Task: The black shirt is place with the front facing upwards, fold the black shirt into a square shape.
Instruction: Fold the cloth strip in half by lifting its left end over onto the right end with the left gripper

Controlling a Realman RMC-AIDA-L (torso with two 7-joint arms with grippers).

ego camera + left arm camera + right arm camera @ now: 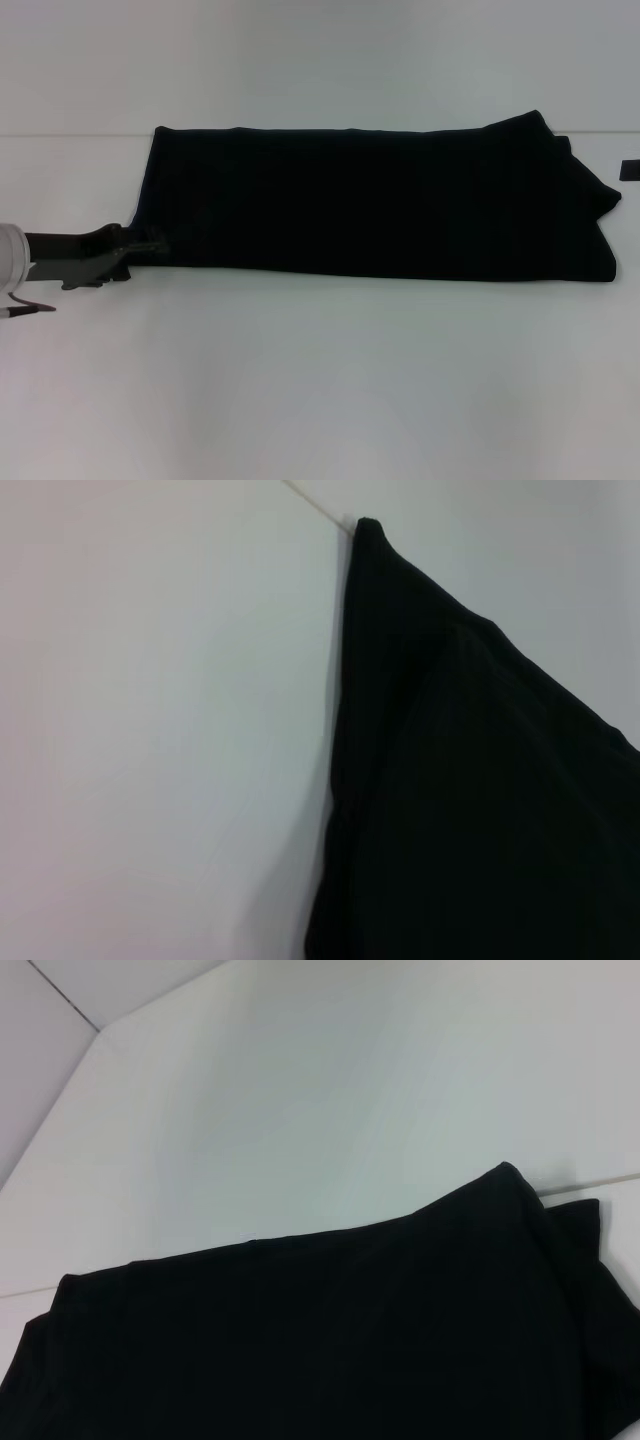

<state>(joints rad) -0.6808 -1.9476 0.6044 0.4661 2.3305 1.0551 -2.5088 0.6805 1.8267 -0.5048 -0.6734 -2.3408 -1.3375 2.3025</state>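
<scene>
— Where is the black shirt (380, 200) lying now?

— It is lying on the white bench (320, 380) as a long, low band, folded lengthwise, stretching from the left part of the bench toward its right edge, along the far half. No lettering is showing — only plain black cloth. At the right end the layers are not lining up; one pointed corner is sticking up toward the far edge and another flap is reaching out to the right.

— And your claw?

— My left gripper (150, 245) is coming in low from the left edge of the bench and is touching the near left corner of the shirt. Whether my fingers are apart or together on the cloth, I cannot tell; they are dark against the dark fabric.

— What is your left wrist camera showing?

— It is showing the shirt (480, 800) with a sharp corner and a layered edge lying on the bench (150, 730).

— And the right side?

— My right wrist camera is looking over the shirt (320, 1350) from above; two stacked corners are showing there. In the head view, only a small dark piece (629, 170) is showing at the right edge.
</scene>
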